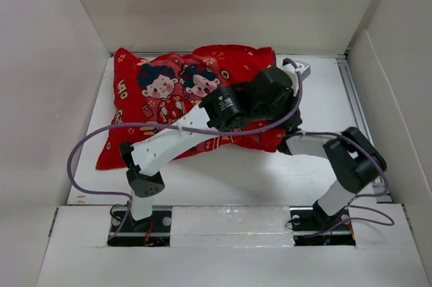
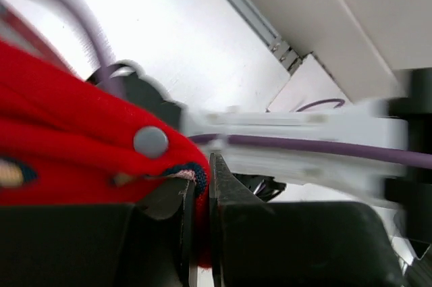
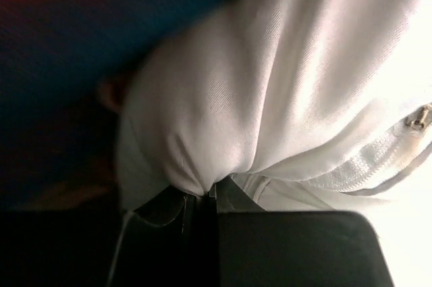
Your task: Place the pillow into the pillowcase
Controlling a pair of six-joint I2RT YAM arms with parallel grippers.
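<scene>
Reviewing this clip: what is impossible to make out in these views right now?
- Right wrist view: the right gripper pinches the pillow, but how far in it sits is unclear; the upper left is dark blur.
- Left wrist view: the left gripper clamps the pillowcase; which edge is cut off by the frame.
- Top view: the pillowcase opening and both grips are hidden under the left arm; no pillow shows.

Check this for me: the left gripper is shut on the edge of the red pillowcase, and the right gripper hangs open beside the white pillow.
One part is wrong. The right gripper is not open: the right wrist view shows its jaws shut on a fold of the white pillow. The left gripper is indeed shut on the red pillowcase edge.
</scene>
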